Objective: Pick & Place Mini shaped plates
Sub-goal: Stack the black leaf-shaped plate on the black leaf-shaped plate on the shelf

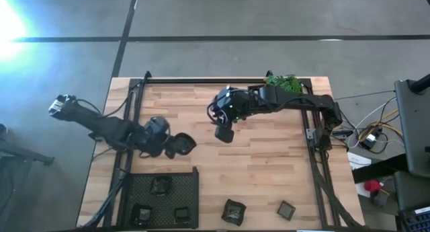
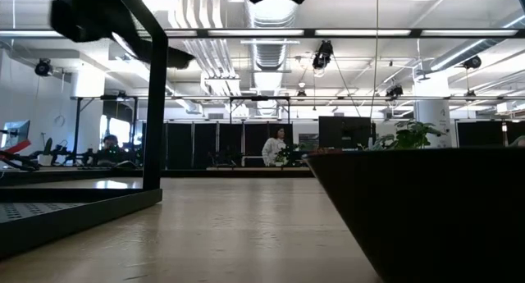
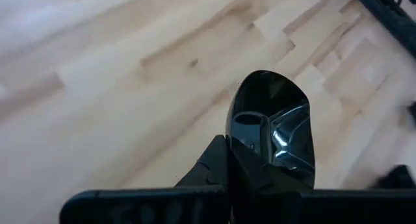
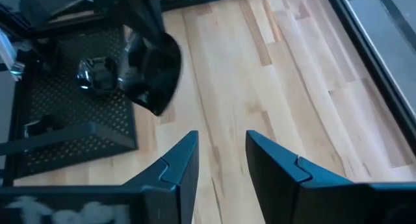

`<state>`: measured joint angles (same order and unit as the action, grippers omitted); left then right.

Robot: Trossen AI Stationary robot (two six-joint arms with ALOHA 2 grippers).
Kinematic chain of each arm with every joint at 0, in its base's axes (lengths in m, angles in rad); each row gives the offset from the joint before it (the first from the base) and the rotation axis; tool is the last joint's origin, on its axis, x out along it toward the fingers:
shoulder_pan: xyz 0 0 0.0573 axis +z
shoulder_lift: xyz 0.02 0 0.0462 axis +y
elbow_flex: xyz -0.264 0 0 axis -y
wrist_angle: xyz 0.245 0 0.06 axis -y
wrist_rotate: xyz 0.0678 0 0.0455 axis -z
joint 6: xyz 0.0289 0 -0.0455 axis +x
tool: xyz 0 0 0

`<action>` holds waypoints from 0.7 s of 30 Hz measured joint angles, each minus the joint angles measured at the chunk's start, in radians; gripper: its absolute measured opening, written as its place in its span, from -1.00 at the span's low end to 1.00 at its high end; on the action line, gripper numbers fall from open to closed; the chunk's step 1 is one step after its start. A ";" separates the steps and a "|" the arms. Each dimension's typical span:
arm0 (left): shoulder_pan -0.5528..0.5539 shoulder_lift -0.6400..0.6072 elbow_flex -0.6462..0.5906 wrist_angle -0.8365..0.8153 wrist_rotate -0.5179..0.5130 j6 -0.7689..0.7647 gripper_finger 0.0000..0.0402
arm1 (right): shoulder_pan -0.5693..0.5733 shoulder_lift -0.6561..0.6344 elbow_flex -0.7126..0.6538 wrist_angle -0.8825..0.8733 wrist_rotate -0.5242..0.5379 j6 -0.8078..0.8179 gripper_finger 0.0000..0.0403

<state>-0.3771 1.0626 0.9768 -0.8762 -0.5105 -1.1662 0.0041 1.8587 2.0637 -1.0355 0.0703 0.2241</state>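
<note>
mini shaped plates: three sit in the black mesh tray (image 1: 195, 181), two are left on the table (image 1: 269, 165) near its front edge, one wavy (image 1: 233, 211), one square (image 1: 287, 209). left gripper (image 1: 173, 147) pinches a glossy dark plate (image 1: 184, 143) above the table just beside the tray. right gripper (image 1: 224, 132) hovers mid-table, fingers spread, empty.

Grey concrete floor (image 1: 269, 17) crossed by dark seams, white ceiling strip lights (image 2: 344, 34) (long rows), black partition panels (image 2: 205, 145) behind.
</note>
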 joint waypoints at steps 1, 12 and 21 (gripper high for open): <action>-0.026 -0.008 0.000 -0.017 -0.001 -0.047 -1.00 | 0.000 0.000 0.011 -0.012 0.000 0.000 -0.39; -0.348 0.023 -0.002 -0.136 -0.055 -0.618 -1.00 | 0.000 0.000 0.076 -0.047 0.000 0.008 -0.48; -0.493 0.120 -0.002 -0.175 0.076 -0.898 -1.00 | 0.000 0.000 0.076 -0.050 0.001 0.005 -0.54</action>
<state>-0.8699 1.1830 0.9745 -1.0509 -0.4344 -2.0643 0.0044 1.8591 2.1399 -1.0851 0.0711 0.2287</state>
